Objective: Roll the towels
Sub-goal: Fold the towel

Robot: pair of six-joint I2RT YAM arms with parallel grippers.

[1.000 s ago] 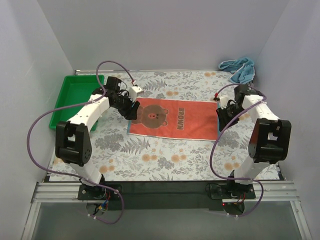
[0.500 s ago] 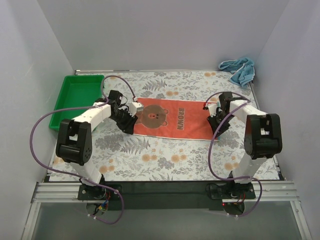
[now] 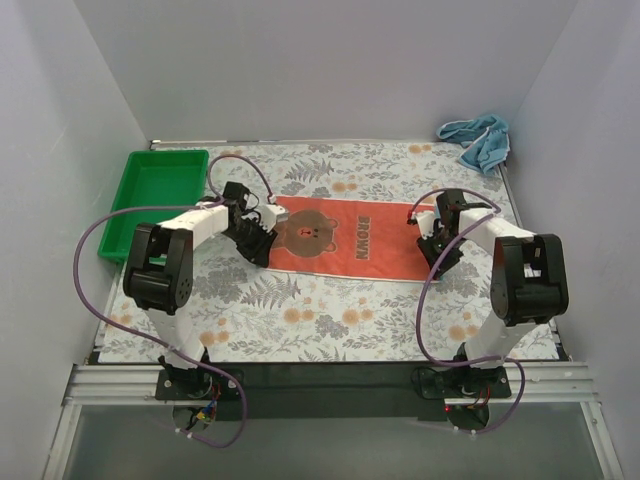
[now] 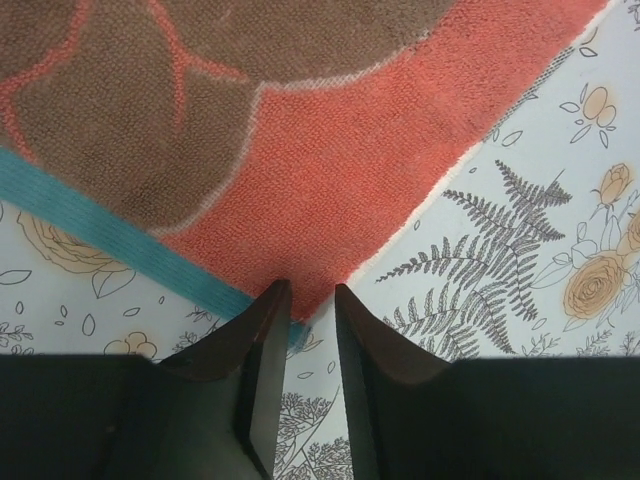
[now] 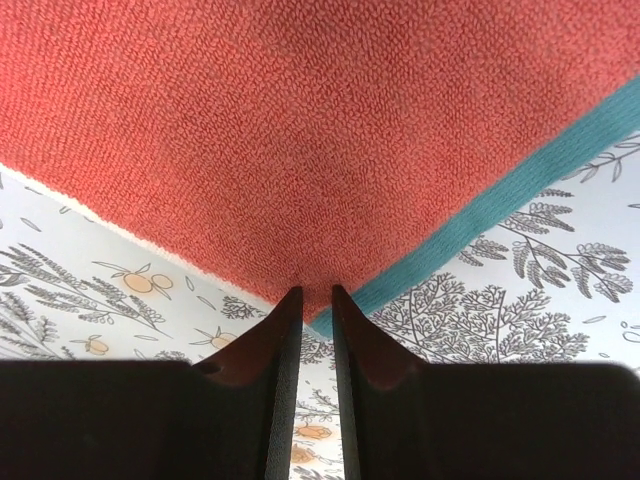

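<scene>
Top external: red towel (image 3: 385,248) reading "BROWN", left tool (image 4: 312,291) and right tool (image 5: 310,291) narrowed, poised at its corners.

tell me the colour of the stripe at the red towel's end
Teal stripe, clearest in the right wrist view.

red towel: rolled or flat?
Flat. The red towel lies spread out, its whole bear print showing and no roll started. The left gripper and right gripper are each at a corner, still slightly open.

Wrist views crop red towel (image 4: 330,200) at edges.
</scene>
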